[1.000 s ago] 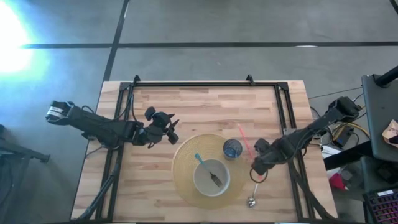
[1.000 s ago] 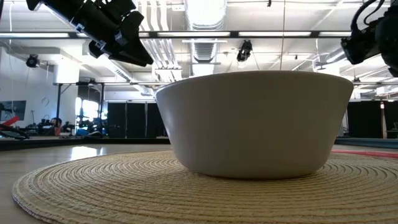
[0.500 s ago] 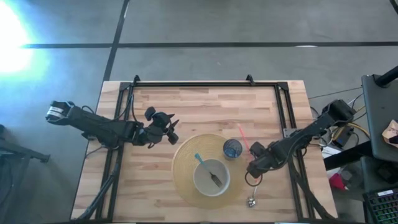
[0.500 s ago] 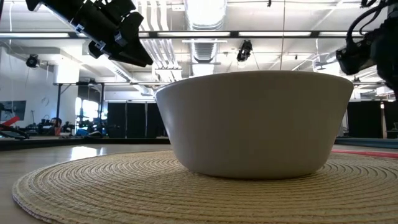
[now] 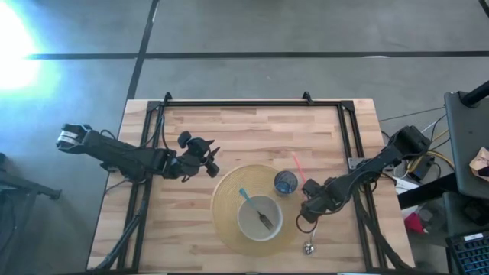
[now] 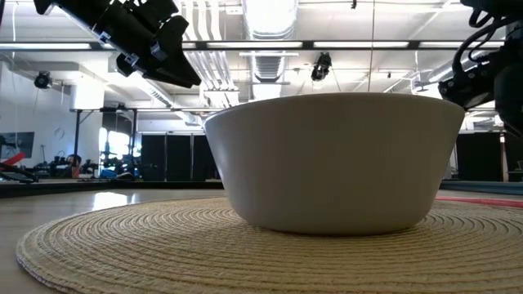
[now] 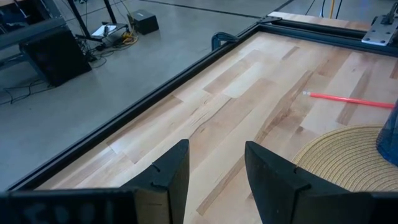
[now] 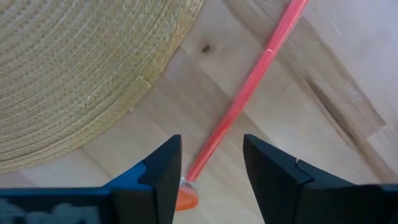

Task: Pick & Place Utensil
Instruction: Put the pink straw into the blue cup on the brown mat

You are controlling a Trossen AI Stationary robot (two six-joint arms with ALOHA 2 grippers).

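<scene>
Right jaws (image 8: 208,180): open, astride the pink utensil (image 8: 249,99) at the mat's (image 8: 68,68) 3 o'clock edge
Left jaws (image 7: 214,171): open, idle
Risk: my thin target could skid or roll free on closing

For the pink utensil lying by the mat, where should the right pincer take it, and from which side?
Likely mid-handle, from straight above. The pink utensil lies flat on the table, thin and straight, clear of the woven mat. The right pincer is open and already straddles its lower end, fingers either side of the handle.
</scene>
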